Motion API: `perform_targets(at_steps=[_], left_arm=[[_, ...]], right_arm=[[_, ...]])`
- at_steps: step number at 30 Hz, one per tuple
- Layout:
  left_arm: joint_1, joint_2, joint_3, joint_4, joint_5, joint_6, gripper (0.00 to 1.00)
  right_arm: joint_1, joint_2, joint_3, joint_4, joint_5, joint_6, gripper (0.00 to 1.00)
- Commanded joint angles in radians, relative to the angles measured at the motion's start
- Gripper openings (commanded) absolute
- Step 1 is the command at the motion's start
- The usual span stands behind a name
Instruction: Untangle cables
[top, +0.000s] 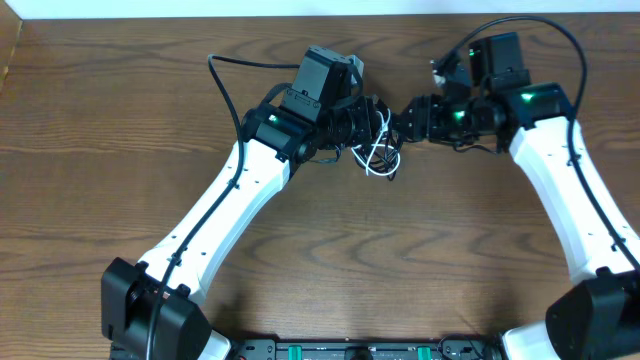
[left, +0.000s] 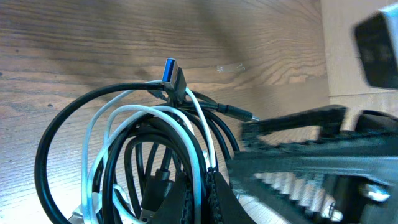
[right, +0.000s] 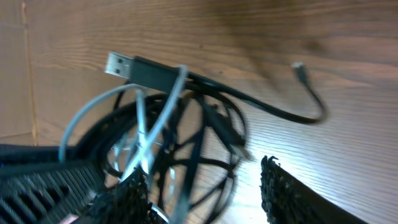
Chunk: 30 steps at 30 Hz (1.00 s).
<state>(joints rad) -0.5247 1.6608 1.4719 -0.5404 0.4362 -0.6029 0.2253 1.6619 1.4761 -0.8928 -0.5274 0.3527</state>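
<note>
You have the cables (top: 377, 152) bunched in a tight clump between the two wrists, at the far middle of the tabletop (top: 150, 120). Most of the cords are thin and black, looped over one another. One white cord (left: 134, 112) winds through them, and in the overhead view its loop hangs out on the near side.

A blue-tongued USB plug (left: 169, 70) sticks up from the top of the clump. The right wrist camera shows you a silver USB plug (right: 116, 63) on a black housing. A loose black tail curls away from the clump and ends in a small plug (right: 298, 65) that hangs above the wood.

Your left gripper (left: 208, 186) has its jaws clenched on several strands at the base of the loops. Your right gripper (right: 202, 193) has its jaws apart, straddling the edge of the clump.

The tabletop is brown wood grain, with a pale strip (top: 300, 8) along its far edge.
</note>
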Motion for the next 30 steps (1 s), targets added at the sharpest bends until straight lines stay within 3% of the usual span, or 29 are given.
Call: perform_targets(at_steps=[1,9,19,24,30], left_arm=[[0.004,-0.008,0.019,0.007,0.020,-0.005,0.08],[0.013,-0.008,0.019,0.008,-0.070,-0.005,0.08],[0.141,-0.008,0.019,0.003,-0.172,0.003,0.08],[0.202,-0.006,0.019,-0.008,-0.312,0.080,0.08],[0.232,-0.005,0.018,-0.068,-0.341,0.152,0.08]], right_arm=[[0.031,0.043,-0.006,0.016,-0.024,0.072,0.48],[0.036,0.108,-0.006,0.021,0.029,0.118,0.01],[-0.070,0.098,-0.005,-0.025,0.062,0.032,0.01],[-0.165,0.098,-0.005,-0.106,0.124,-0.049,0.01],[-0.240,0.098,-0.005,-0.180,0.226,-0.100,0.01]])
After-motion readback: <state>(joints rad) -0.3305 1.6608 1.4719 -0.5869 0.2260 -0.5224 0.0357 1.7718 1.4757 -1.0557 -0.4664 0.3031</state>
